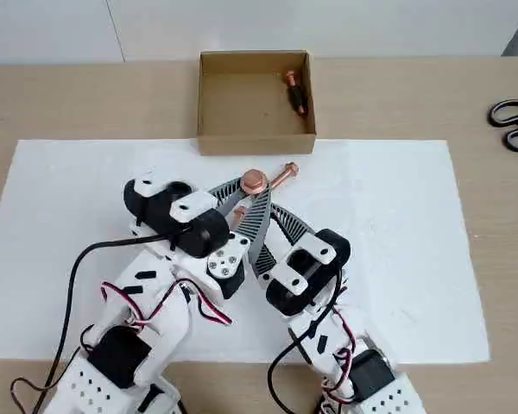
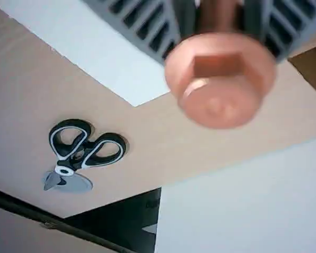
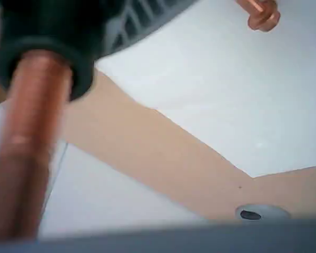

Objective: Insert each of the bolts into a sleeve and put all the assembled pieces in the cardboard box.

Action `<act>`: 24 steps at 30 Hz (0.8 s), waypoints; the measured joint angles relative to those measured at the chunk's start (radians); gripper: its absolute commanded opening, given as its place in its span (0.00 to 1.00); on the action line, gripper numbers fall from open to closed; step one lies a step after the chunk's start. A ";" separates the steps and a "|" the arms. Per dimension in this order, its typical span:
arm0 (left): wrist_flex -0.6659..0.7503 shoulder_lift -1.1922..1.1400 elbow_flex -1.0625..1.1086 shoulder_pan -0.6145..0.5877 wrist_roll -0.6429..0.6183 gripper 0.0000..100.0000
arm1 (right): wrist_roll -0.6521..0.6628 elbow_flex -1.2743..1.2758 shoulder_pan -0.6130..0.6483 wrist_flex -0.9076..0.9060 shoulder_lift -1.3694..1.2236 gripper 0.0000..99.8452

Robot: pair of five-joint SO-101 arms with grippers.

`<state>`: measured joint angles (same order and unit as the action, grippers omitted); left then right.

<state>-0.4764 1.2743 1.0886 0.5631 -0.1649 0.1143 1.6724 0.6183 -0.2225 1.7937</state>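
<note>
Scissors [image 1: 514, 125] lie on the table [image 1: 69, 95], off the white sheet [image 1: 397, 224].

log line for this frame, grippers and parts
left gripper: shut on bolt | right gripper: shut on sleeve | shaft in sleeve | loose bolt: white sheet | assembled piece: cardboard box

We see a light beige wooden table [image 1: 69, 95] with a wide white paper sheet [image 1: 397, 233] spread on it. Beyond its far edge we find a plain pale surface [image 1: 371, 26].
</note>
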 measured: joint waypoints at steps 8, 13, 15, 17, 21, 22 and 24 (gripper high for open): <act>-0.015 0.003 0.003 0.000 0.005 0.16 | 0.000 0.000 0.000 0.000 0.000 0.00; -0.133 -0.002 0.005 -0.002 0.008 0.29 | 0.003 0.000 -0.003 0.000 0.002 0.00; -0.161 -0.002 0.005 -0.003 0.005 0.28 | 0.003 0.000 -0.003 -0.002 -0.002 0.00; -0.166 -0.002 0.005 -0.002 0.009 0.28 | 0.003 0.000 -0.003 0.000 0.003 0.00; -0.166 -0.002 -0.021 -0.015 0.009 0.28 | 0.003 0.000 -0.003 0.003 0.005 0.00; -0.166 -0.002 -0.040 -0.032 0.009 0.28 | 0.003 0.000 -0.003 0.003 0.005 0.00; -0.147 -0.002 -0.069 -0.081 0.043 0.28 | 0.003 0.000 -0.002 0.003 0.003 0.00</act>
<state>-0.6237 1.2727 1.0196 0.4818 -0.1220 0.1174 1.6724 0.6168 -0.2194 1.7967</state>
